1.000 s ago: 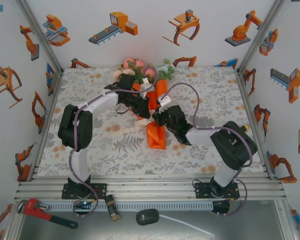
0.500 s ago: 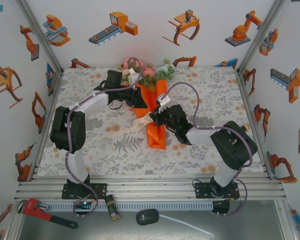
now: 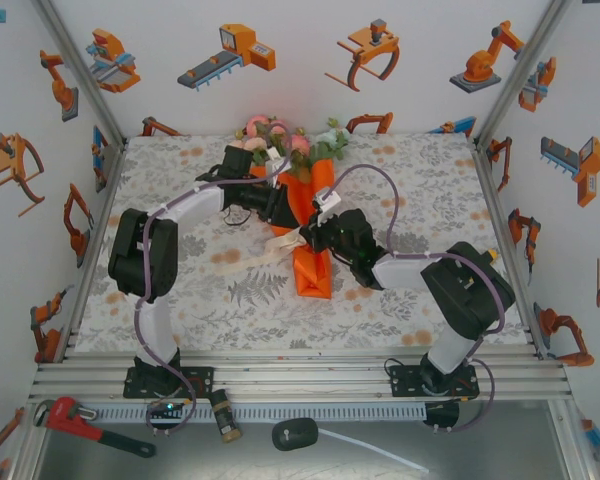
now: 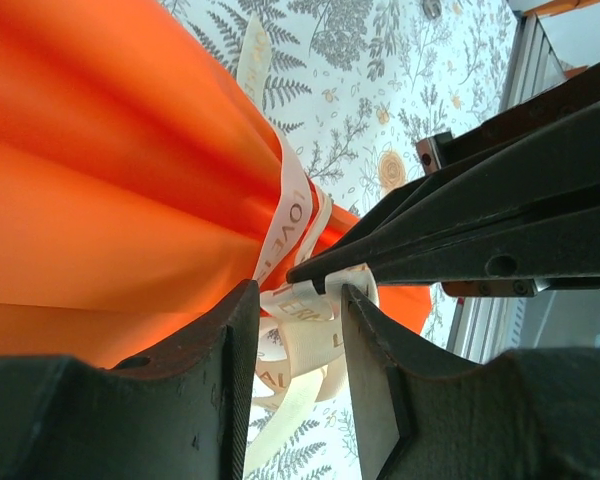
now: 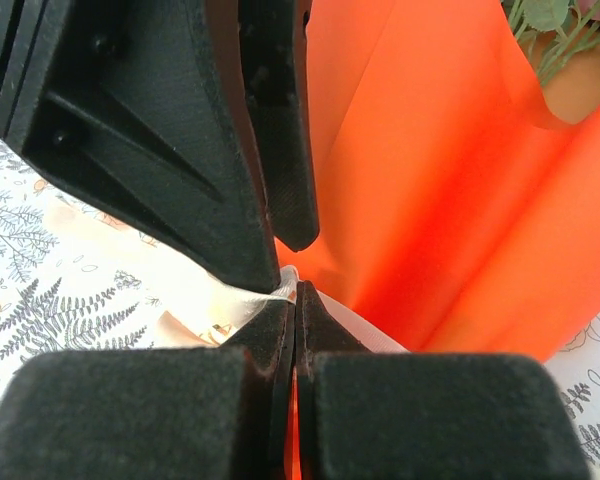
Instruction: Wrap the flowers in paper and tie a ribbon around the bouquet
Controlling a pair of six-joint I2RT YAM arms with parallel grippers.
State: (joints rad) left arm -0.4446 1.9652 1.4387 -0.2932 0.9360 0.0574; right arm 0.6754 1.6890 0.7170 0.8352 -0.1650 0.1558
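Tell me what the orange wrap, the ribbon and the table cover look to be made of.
The paper: thin matte orange sheet, likely paper; it holds long soft folds. The ribbon: cream woven-looking fabric with faint gold lettering, floppy and looping. The tablecloth: pale cover printed with grey ferns; cloth or vinyl, I cannot tell.

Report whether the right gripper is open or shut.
Shut. The right gripper has its fingers meeting with no gap, pinching the cream ribbon at their tips, beside the orange paper.
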